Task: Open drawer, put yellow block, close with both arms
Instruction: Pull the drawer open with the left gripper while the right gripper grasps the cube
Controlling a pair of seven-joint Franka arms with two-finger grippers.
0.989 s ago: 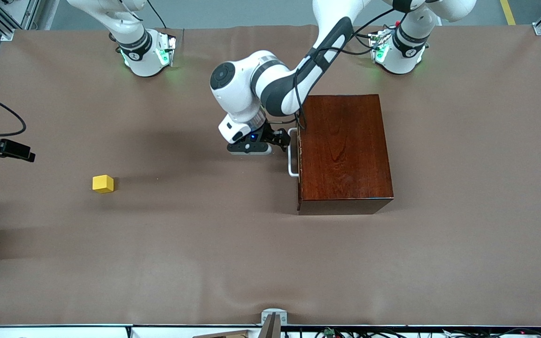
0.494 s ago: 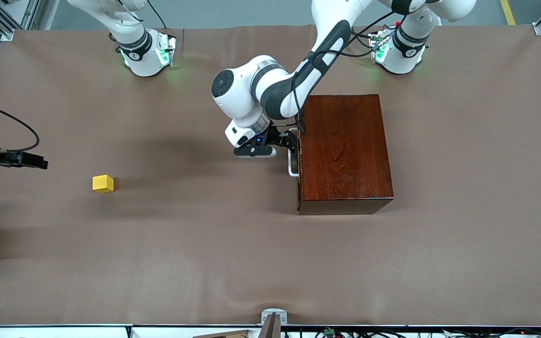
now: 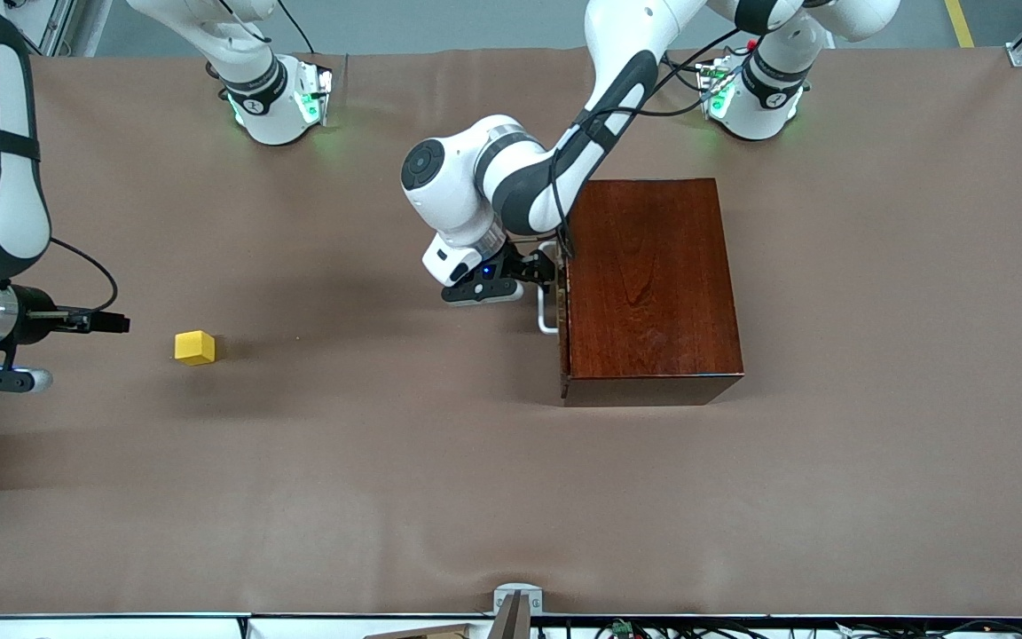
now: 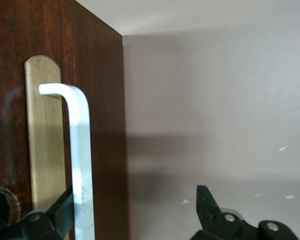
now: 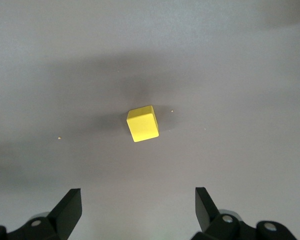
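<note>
The dark reddish-brown box (image 3: 653,284) stands on the table with its drawer open just a crack. The white bar handle (image 3: 547,311) faces the right arm's end of the table. My left gripper (image 3: 545,271) is open at the handle. In the left wrist view the handle (image 4: 80,160) lies between the fingers, close to one fingertip (image 4: 64,210); my left gripper (image 4: 135,210) has not closed on it. The yellow block (image 3: 194,347) sits on the table. My right gripper (image 3: 117,324) is open, beside the block toward the right arm's end. The right wrist view shows the block (image 5: 143,124) ahead of my open right gripper (image 5: 138,207).
Brown cloth (image 3: 440,479) covers the whole table. The left arm's elbow (image 3: 467,177) hangs over the table beside the box. A pale wood plate (image 4: 42,130) backs the handle on the drawer front. A metal bracket (image 3: 515,603) sits at the table edge nearest the camera.
My left gripper has moved in toward the box and now straddles the handle. My right arm has come in from the table's end, its gripper nearing the yellow block.
</note>
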